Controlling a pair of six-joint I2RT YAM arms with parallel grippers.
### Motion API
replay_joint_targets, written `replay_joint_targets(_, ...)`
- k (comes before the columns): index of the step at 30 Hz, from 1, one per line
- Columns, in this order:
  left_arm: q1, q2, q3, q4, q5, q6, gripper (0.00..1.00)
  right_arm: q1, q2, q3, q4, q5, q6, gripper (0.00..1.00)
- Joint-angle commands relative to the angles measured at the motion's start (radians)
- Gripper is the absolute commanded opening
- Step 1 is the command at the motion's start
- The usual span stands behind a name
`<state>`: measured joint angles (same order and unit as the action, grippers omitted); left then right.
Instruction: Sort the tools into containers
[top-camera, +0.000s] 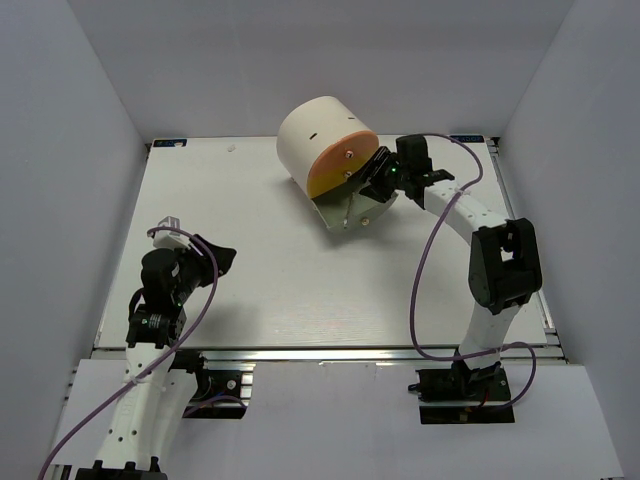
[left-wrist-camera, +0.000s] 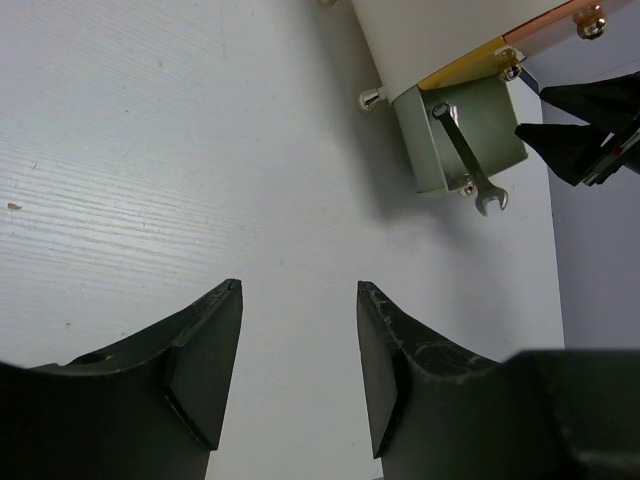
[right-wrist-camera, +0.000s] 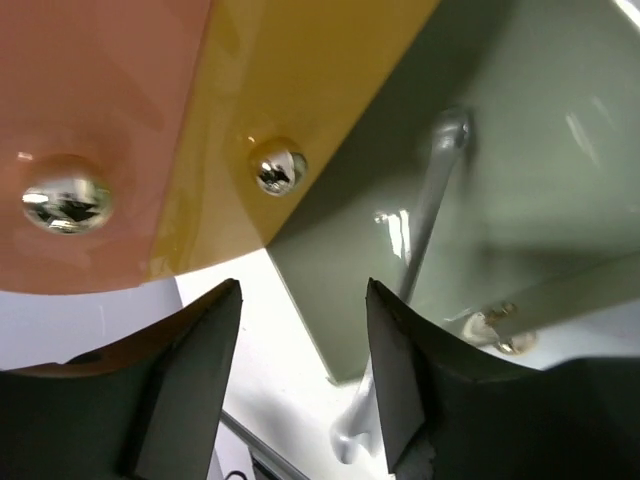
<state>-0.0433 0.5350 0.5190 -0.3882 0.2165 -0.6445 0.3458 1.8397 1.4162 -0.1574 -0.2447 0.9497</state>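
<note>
Table (top-camera: 250, 290) flat, white, walled on three sides. Cabinet (top-camera: 315, 130) at far centre, grey-green drawer (left-wrist-camera: 500, 130) pulled out. Right gripper (right-wrist-camera: 303, 300) just beside drawer front, jaws parted, holding nothing. Left gripper (left-wrist-camera: 300, 295) well apart, part-open, empty. Spanner (left-wrist-camera: 462, 150) lies in drawer, long axis back-to-front, head overhanging the lip.

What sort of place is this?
Probably a lab test cell: plain white walls box in a table, left arm and right arm bolted at its near edge, a drawer cabinet staged on it.
</note>
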Motion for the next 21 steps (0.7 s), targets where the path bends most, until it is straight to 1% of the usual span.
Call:
replay_joint_targets(1,-0.003,-0.006,0.018,-0.001,-0.011,-0.003,0.59,-0.007,0.001,0.044,0.071,0.015,0.026,0.59)
replay_joint_targets(3,-0.003,-0.001,0.026,0.000,-0.009,-0.003,0.59,-0.007,0.003,0.043,0.079,0.005,0.031,0.60)
replay_joint_targets(5,-0.003,0.006,0.035,-0.001,-0.012,0.000,0.59,-0.010,-0.008,0.044,0.102,-0.039,0.032,0.55)
replay_joint_targets(6,-0.004,0.008,0.044,-0.005,-0.012,0.002,0.59,-0.013,-0.014,0.041,0.122,-0.071,0.021,0.45)
replay_joint_targets(7,-0.003,0.011,0.045,-0.005,-0.012,0.005,0.59,-0.017,-0.031,0.036,0.148,-0.112,0.006,0.38)
replay_joint_targets(8,-0.003,0.011,0.049,-0.003,-0.011,0.005,0.59,-0.025,-0.039,0.026,0.247,-0.211,-0.021,0.27)
replay_joint_targets(9,-0.004,0.013,0.049,0.000,-0.009,0.005,0.59,-0.028,-0.046,0.026,0.283,-0.267,-0.061,0.07)
replay_joint_targets(10,-0.004,0.013,0.046,0.006,-0.005,0.005,0.59,-0.028,-0.056,0.024,0.318,-0.327,-0.186,0.00)
replay_joint_targets(11,-0.004,0.014,0.042,0.011,0.000,0.005,0.59,-0.030,-0.066,0.023,0.347,-0.396,-0.256,0.00)
replay_joint_targets(12,-0.003,0.016,0.039,0.026,0.004,0.003,0.58,-0.030,-0.072,0.027,0.348,-0.506,-0.326,0.00)
replay_joint_targets(13,-0.003,0.017,0.035,0.034,0.009,0.002,0.58,-0.030,-0.080,0.029,0.325,-0.549,-0.471,0.00)
replay_joint_targets(14,-0.003,0.023,0.033,0.043,0.020,0.000,0.56,-0.031,-0.098,0.024,0.303,-0.639,-0.556,0.00)
replay_joint_targets(15,-0.004,0.028,0.032,0.061,0.024,0.000,0.56,-0.030,-0.105,0.026,0.210,-0.669,-0.651,0.00)
replay_joint_targets(16,-0.003,0.037,0.033,0.072,0.026,0.003,0.55,-0.027,-0.115,0.035,0.126,-0.683,-0.761,0.00)
replay_joint_targets(17,-0.004,0.052,0.036,0.090,0.035,0.006,0.54,-0.013,-0.114,0.050,0.020,-0.665,-1.028,0.00)
replay_joint_targets(18,-0.003,0.063,0.039,0.103,0.040,0.011,0.53,0.005,-0.114,0.075,-0.181,-0.627,-1.149,0.02)
replay_joint_targets(19,-0.004,0.075,0.039,0.112,0.047,0.012,0.53,0.005,-0.114,0.073,-0.253,-0.605,-1.254,0.04)
replay_joint_targets(20,-0.004,0.086,0.039,0.135,0.060,0.013,0.53,0.013,-0.117,0.069,-0.319,-0.564,-1.407,0.04)
replay_joint_targets(21,-0.004,0.108,0.039,0.146,0.066,0.014,0.53,0.015,-0.126,0.047,-0.326,-0.533,-1.413,0.04)
